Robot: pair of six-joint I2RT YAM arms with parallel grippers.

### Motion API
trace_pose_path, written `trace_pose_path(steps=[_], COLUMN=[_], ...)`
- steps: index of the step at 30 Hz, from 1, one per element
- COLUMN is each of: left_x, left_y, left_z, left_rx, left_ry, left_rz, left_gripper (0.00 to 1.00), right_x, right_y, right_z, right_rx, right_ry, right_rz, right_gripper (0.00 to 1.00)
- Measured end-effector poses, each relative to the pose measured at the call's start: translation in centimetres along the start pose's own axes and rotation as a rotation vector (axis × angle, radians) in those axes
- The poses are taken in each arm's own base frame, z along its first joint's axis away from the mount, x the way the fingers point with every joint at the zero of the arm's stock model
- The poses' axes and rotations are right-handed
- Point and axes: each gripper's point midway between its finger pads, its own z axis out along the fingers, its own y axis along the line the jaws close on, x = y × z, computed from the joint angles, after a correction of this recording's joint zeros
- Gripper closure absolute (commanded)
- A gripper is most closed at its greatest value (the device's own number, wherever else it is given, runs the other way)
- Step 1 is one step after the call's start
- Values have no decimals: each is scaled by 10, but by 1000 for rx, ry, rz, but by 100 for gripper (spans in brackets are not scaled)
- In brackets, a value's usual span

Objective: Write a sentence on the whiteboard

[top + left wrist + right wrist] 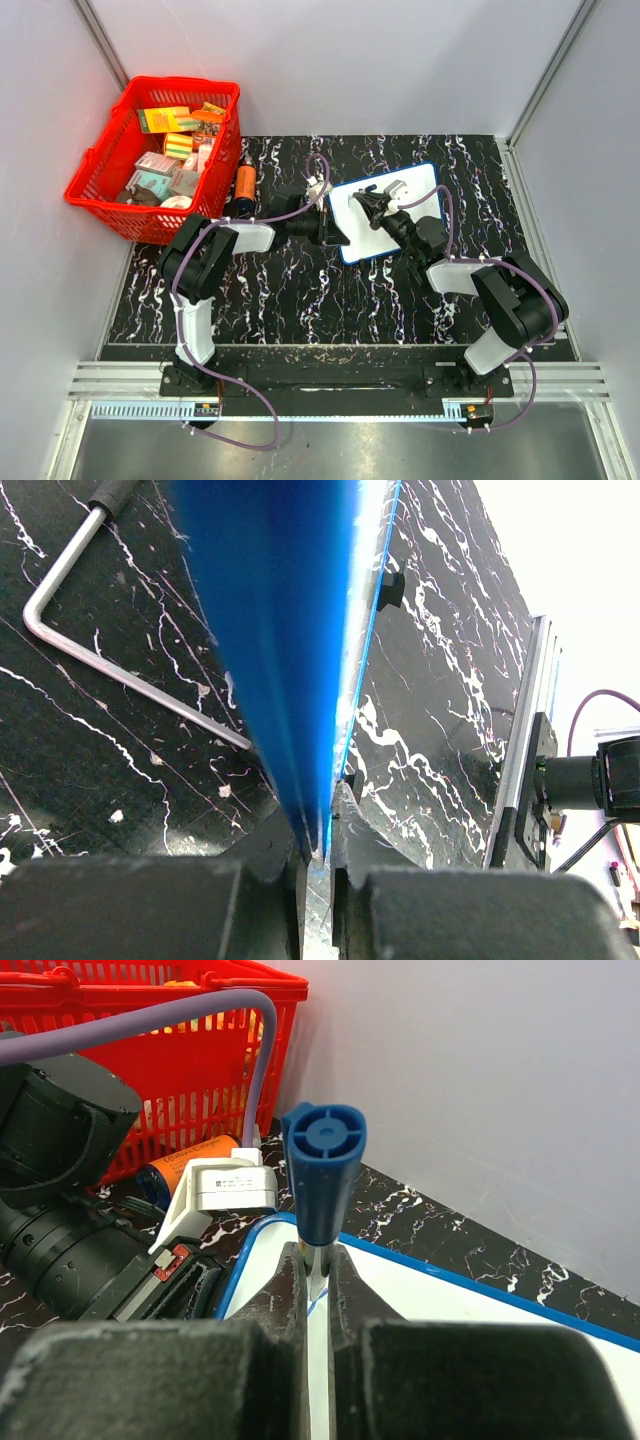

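Note:
The whiteboard (400, 215), white with a thin blue rim, stands propped up at a slant on the dark marbled table right of centre. My left gripper (330, 228) is shut on its left edge. In the left wrist view the rim (290, 630) runs straight up from between the fingers of the left gripper (318, 850). My right gripper (372, 205) is over the board's left part, shut on a blue marker (322, 1175) that stands upright with its tip down on the board (450, 1300). A short blue stroke (322, 1302) shows by the tip. No written words can be made out.
A red basket (150, 160) full of small packets stands at the back left. An orange bottle (246, 183) lies beside it. A bent metal rod (100, 660) props up the board from behind. Grey walls close in the back and both sides.

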Motion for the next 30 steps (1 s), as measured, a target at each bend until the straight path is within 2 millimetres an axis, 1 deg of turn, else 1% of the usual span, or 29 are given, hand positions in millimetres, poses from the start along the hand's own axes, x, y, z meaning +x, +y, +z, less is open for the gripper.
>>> trace_pose_path(steps=[4,10,23,30], left_x=[0,1,2,2], left_y=[0,1,1,1], left_z=[0,0,0,0], left_rx=[0,-4,-5,-5], left_ry=[-1,-2,-4,-4], left_rz=[1,-5,-14,-18], left_gripper=[100,100,100,100], right_x=[1,12,14,13], right_y=[0,-2,-3,-8], right_z=[0,-1,-1,0], right_rx=[2,15,16,32], right_ry=[4,31,33,32], right_rz=[-1,4,6,2], right_gripper=[100,100,100,100])
